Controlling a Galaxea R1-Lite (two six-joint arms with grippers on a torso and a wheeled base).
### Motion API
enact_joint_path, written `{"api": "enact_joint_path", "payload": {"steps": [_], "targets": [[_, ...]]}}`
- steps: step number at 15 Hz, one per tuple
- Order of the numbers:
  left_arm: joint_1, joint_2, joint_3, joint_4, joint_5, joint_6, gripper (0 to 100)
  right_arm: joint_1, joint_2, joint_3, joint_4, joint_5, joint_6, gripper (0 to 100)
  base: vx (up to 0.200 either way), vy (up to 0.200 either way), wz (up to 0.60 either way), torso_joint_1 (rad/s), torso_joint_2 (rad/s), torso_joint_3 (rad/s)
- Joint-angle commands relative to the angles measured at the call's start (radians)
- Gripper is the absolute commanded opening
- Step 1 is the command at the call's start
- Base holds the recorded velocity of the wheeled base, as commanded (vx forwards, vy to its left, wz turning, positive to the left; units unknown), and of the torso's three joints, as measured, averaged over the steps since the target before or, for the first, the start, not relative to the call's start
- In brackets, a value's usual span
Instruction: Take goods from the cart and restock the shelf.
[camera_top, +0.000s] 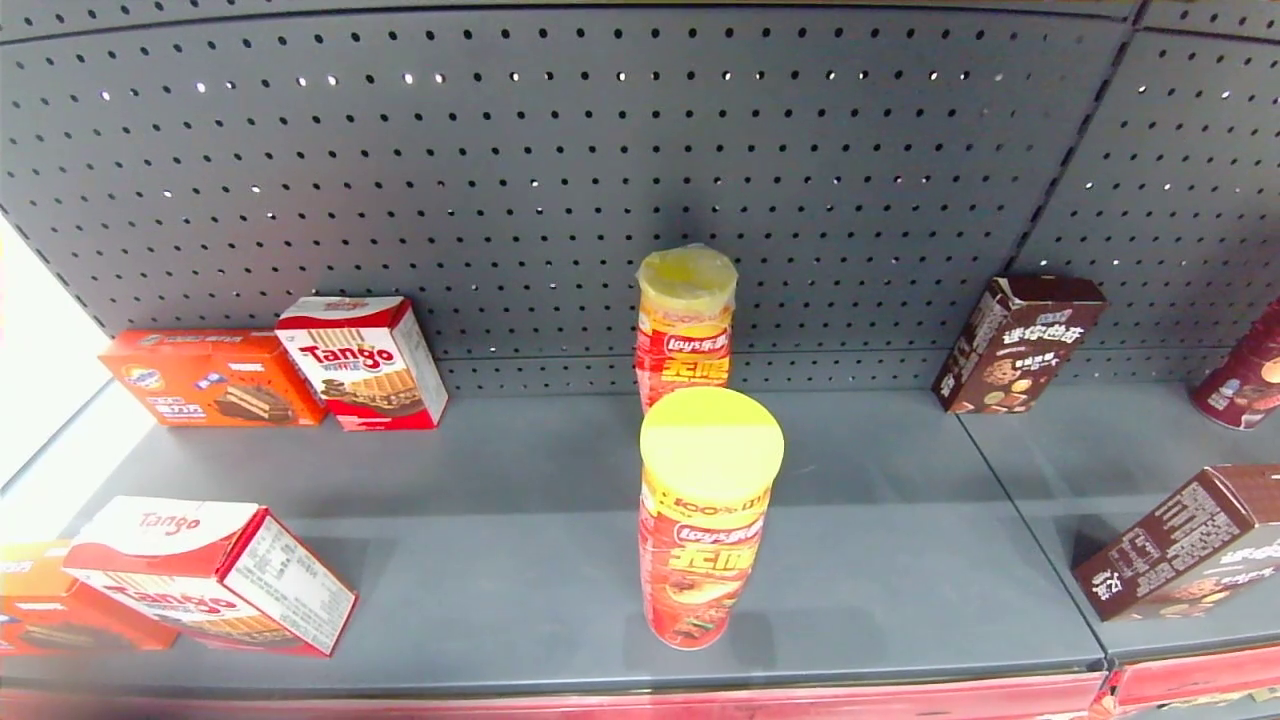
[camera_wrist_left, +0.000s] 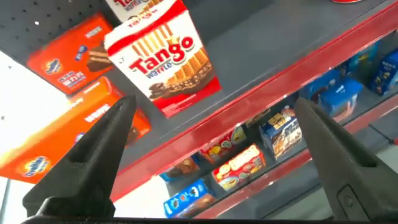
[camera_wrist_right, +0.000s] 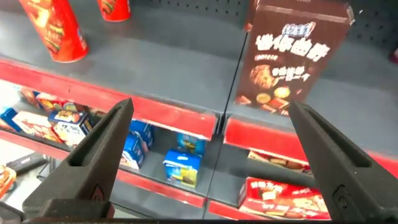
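Two red chip cans with yellow lids stand on the grey shelf (camera_top: 880, 560): one near the front (camera_top: 705, 515), one behind it by the back wall (camera_top: 685, 315). Red-and-white wafer boxes (camera_top: 365, 360) (camera_top: 215, 575) and orange boxes (camera_top: 210, 378) are at the left. Brown cookie boxes (camera_top: 1015, 342) (camera_top: 1180, 540) stand at the right. My left gripper (camera_wrist_left: 214, 134) is open and empty in front of the shelf edge, below a wafer box (camera_wrist_left: 163, 62). My right gripper (camera_wrist_right: 211, 134) is open and empty before the shelf's red front strip (camera_wrist_right: 155, 112), near a brown cookie box (camera_wrist_right: 289, 59).
A perforated grey back panel (camera_top: 560, 170) closes the shelf. A lower shelf holds blue and red snack boxes (camera_wrist_right: 180, 165) (camera_wrist_left: 239, 165). Another red can (camera_top: 1245, 375) leans at the far right. Bare shelf lies on both sides of the front can.
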Motion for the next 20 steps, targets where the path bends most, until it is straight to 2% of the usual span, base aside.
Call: {"api": "enact_joint_path", "payload": {"steps": [1, 2, 3, 4, 5, 7, 8, 9, 10, 12, 13, 14, 16, 17, 18, 19, 20], "targets": [[0.005, -0.016, 0.161, -0.118, 0.005, -0.029, 100, 0.000, -0.014, 0.074, -0.024, -0.001, 0.021, 100, 0.000, 0.000, 0.00, 0.000, 0.00, 0.000], [0.005, -0.014, 0.201, -0.164, 0.020, -0.051, 100, 0.000, -0.014, 0.118, -0.064, -0.003, 0.021, 100, 0.000, 0.000, 0.00, 0.000, 0.00, 0.000], [0.008, -0.014, 0.232, -0.204, 0.045, -0.089, 100, -0.006, -0.014, 0.172, -0.133, -0.004, 0.024, 100, 0.000, 0.000, 0.00, 0.000, 0.00, 0.000], [0.008, -0.014, 0.238, -0.218, 0.072, -0.138, 100, -0.007, -0.014, 0.176, -0.151, -0.006, 0.041, 100, 0.000, 0.000, 0.00, 0.000, 0.00, 0.000], [0.008, -0.014, 0.238, -0.216, 0.089, -0.171, 100, -0.012, -0.014, 0.176, -0.151, -0.011, 0.058, 100, 0.000, 0.000, 0.00, 0.000, 0.00, 0.000], [0.025, 0.009, 0.238, -0.216, 0.111, -0.218, 100, -0.061, 0.041, 0.198, -0.162, -0.026, 0.108, 100, 0.000, 0.000, 0.00, 0.000, 0.00, 0.000], [0.058, 0.044, 0.238, -0.216, 0.109, -0.230, 100, -0.081, 0.089, 0.212, -0.168, -0.026, 0.113, 100, 0.000, 0.000, 0.00, 0.000, 0.00, 0.000], [0.127, 0.101, 0.238, -0.216, 0.104, -0.232, 100, -0.125, 0.125, 0.210, -0.167, -0.024, 0.102, 100, 0.000, 0.000, 0.00, 0.000, 0.00, 0.000], [0.158, 0.124, 0.238, -0.216, 0.104, -0.232, 100, -0.164, 0.139, 0.210, -0.167, -0.024, 0.101, 100, 0.000, 0.000, 0.00, 0.000, 0.00, 0.000], [0.210, 0.124, 0.238, -0.216, 0.103, -0.232, 100, -0.359, 0.168, 0.210, -0.167, -0.024, 0.102, 100, 0.000, 0.000, 0.00, 0.000, 0.00, 0.000], [0.232, 0.113, 0.238, -0.216, 0.101, -0.233, 100, -0.409, 0.151, 0.210, -0.167, -0.024, 0.102, 100, 0.000, 0.000, 0.00, 0.000, 0.00, 0.000], [0.270, 0.058, 0.238, -0.216, 0.098, -0.249, 100, -0.451, 0.076, 0.212, -0.170, -0.024, 0.107, 100, 0.000, 0.000, 0.00, 0.000, 0.00, 0.000], [0.275, 0.010, 0.238, -0.216, 0.089, -0.252, 100, -0.449, 0.073, 0.212, -0.173, -0.023, 0.105, 100, 0.000, 0.000, 0.00, 0.000, 0.00, 0.000], [0.275, -0.013, 0.238, -0.216, 0.085, -0.253, 100, -0.448, 0.073, 0.212, -0.174, 0.009, 0.091, 100, 0.000, 0.000, 0.00, 0.000, 0.00, 0.000], [0.282, -0.039, 0.236, -0.216, 0.072, -0.256, 100, -0.403, 0.055, 0.212, -0.171, 0.071, 0.079, 100, 0.000, 0.000, 0.00, 0.000, 0.00, 0.000], [0.285, -0.059, 0.238, -0.218, 0.054, -0.264, 100, -0.343, 0.024, 0.212, -0.171, 0.074, 0.085, 100, 0.000, 0.000, 0.00, 0.000, 0.00, 0.000], [0.285, -0.065, 0.238, -0.218, 0.049, -0.306, 100, -0.380, 0.003, 0.212, -0.173, 0.063, 0.085, 100, 0.000, 0.000, 0.00, 0.000, 0.00, 0.000]]}}
